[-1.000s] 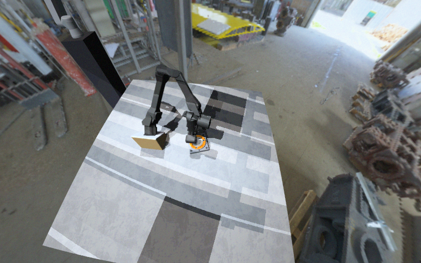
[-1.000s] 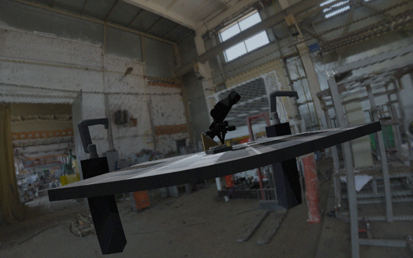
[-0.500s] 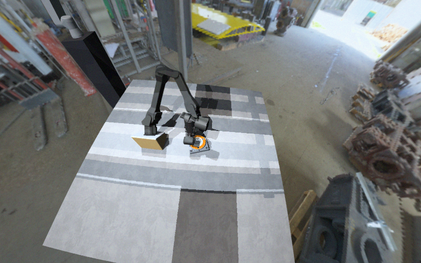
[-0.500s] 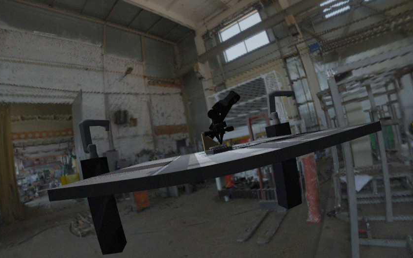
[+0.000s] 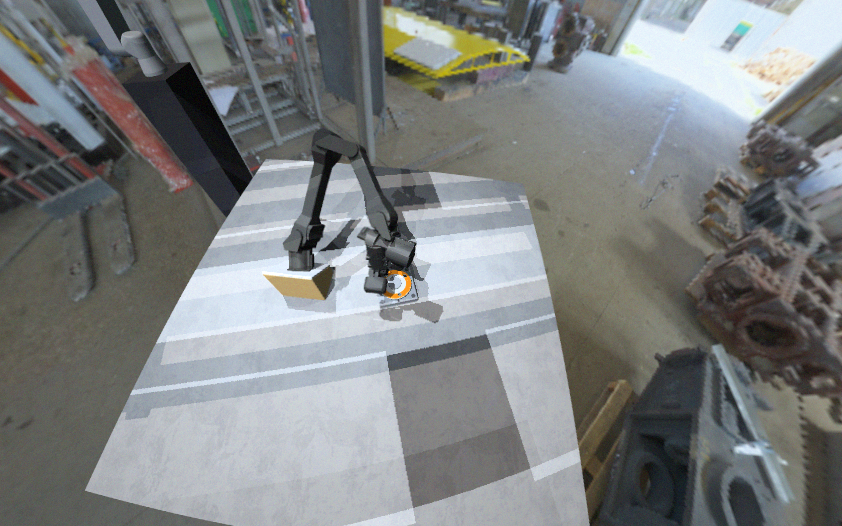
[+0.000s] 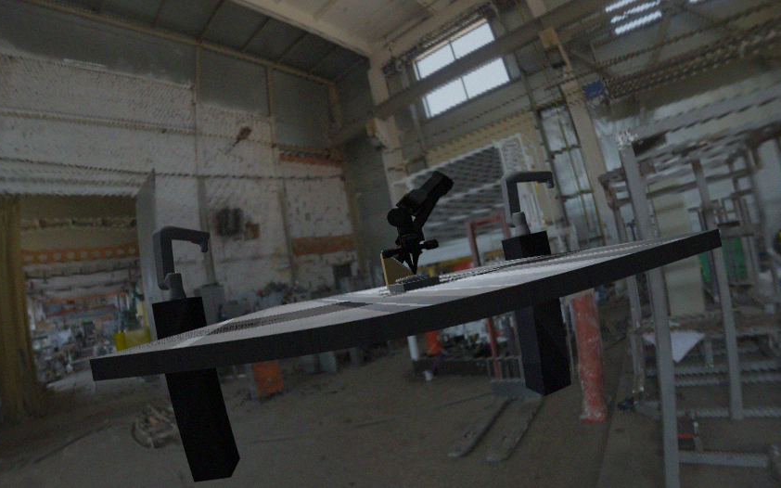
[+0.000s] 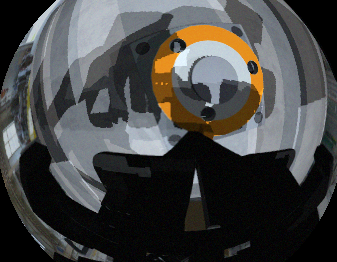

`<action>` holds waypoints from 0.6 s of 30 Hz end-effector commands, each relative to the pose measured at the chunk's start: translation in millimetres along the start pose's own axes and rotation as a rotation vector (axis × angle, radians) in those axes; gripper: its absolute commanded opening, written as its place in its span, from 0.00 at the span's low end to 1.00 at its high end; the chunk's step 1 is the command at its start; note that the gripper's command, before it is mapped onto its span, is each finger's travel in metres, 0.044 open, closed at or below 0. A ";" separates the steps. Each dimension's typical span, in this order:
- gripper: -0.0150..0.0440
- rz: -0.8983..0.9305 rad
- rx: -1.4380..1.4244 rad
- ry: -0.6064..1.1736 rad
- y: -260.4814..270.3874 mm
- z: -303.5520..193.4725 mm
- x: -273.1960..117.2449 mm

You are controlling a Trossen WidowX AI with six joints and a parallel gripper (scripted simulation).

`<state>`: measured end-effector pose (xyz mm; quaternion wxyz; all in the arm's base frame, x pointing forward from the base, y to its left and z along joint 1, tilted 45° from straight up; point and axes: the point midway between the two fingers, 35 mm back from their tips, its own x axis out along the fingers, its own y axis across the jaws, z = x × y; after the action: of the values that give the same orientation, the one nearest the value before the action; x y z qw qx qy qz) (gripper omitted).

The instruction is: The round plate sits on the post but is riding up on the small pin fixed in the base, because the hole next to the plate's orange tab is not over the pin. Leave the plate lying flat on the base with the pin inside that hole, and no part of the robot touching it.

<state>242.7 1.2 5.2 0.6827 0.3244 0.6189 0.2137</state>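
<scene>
In the wrist view the gripper (image 7: pixel 196 139), its fingers pinched together on nothing, sits at lower centre with its tip at the near rim of the round plate (image 7: pixel 168 79), which lies just up-frame, right of centre, around the post (image 7: pixel 212 75).
</scene>
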 end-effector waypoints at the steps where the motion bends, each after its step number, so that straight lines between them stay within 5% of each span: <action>1: 0.25 -0.008 0.005 0.007 -6.3 -2.4 1.2; 18: 0.25 -0.008 0.005 0.007 -21.3 -3.6 0.9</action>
<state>238.3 -8.9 -5.3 0.6822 0.3245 0.6194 0.2136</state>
